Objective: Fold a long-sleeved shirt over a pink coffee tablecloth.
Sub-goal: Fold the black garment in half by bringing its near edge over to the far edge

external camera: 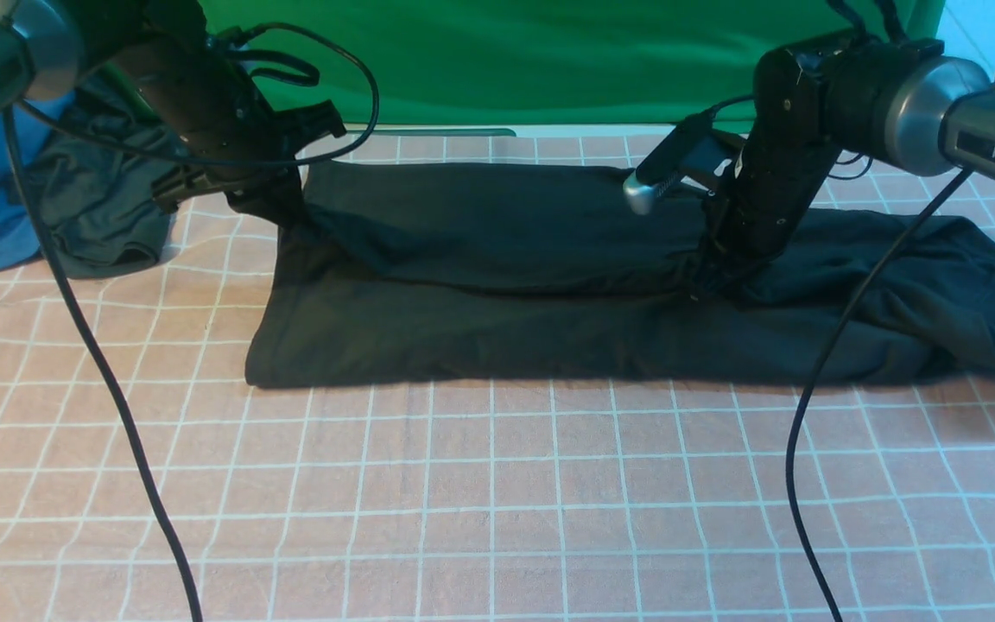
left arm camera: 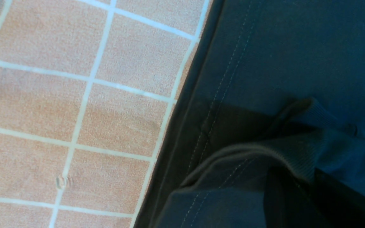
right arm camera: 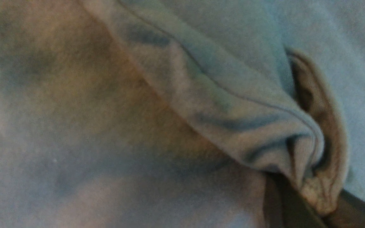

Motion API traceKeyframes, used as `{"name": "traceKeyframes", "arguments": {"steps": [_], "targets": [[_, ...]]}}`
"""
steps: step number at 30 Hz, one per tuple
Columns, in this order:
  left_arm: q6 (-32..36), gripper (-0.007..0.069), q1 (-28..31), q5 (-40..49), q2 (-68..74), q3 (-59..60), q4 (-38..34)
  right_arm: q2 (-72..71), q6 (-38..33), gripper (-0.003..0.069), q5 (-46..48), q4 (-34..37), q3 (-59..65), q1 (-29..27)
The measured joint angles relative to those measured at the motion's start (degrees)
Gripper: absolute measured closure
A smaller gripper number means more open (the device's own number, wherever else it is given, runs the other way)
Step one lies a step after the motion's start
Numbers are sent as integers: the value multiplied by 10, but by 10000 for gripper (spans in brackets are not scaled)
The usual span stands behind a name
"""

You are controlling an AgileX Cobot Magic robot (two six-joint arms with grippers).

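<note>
Folds of the long-sleeved shirt (external camera: 497,294) sit clenched in your left end effector (external camera: 282,203) and right end effector (external camera: 705,281).

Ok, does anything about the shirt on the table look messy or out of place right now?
Yes. The long-sleeved shirt lies in a neat band on the pink coffee tablecloth, but its right end is bunched and wrinkled. At the far left, a dark garment lies crumpled beside a blue garment.
</note>
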Motion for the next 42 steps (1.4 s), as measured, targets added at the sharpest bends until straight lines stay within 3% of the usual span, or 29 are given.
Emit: {"name": "traceKeyframes", "arguments": {"steps": [12,32,38,42], "targets": [[-21,594,0,-42,1,-51,1,-33,3,571,-4,-7,-64,-24],[-37,589,-1,-231,56,-57,64,46,47,563,-258,-5,-70,-42],[-37,497,-1,-240,63,-57,74,54,47,492,-312,-6,-70,-42],[-37,361,-1,-252,64,-57,86,57,48,386,-334,-6,-70,-42]]}}
